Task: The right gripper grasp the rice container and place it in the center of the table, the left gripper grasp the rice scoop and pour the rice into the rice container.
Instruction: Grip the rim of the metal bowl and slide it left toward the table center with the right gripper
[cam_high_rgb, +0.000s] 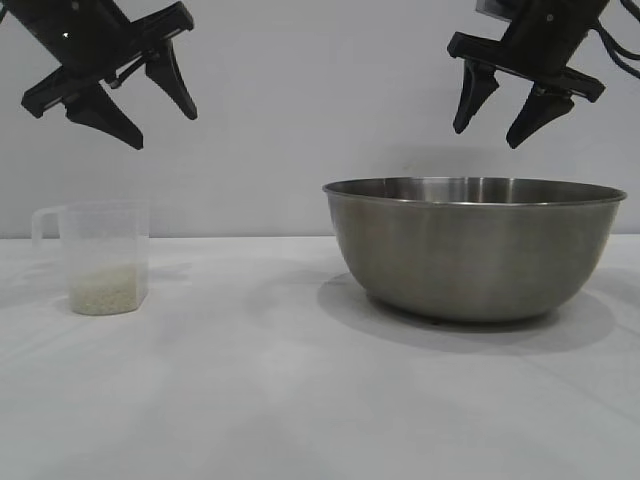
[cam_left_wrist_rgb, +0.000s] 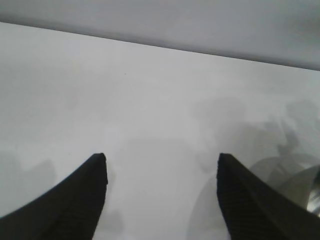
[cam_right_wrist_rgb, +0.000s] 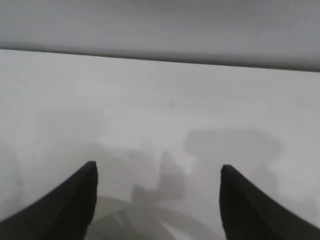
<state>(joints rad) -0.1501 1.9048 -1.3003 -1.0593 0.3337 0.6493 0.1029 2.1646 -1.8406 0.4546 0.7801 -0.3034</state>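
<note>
Rice container (cam_high_rgb: 475, 250) sits right of frame centre on the desk (cam_high_rgb: 250, 400); rice scoop (cam_high_rgb: 100, 258) stands at left, a shallow layer of rice (cam_high_rgb: 102, 293) inside. Risks, as I judge them: thin rolled rim could slip from a pinch; the light scoop could tip if clipped on approach. Right claw (cam_high_rgb: 505, 110), upper right above the rim: spread, empty, touching nothing. Left claw (cam_high_rgb: 150, 105), upper left above the scoop: likewise released.

Brushed grey steel on the rice container (cam_high_rgb: 470, 255). Clear frosted plastic for the rice scoop (cam_high_rgb: 100, 255), cream-white rice (cam_high_rgb: 102, 293) inside. Matte white table (cam_high_rgb: 250, 400).
</note>
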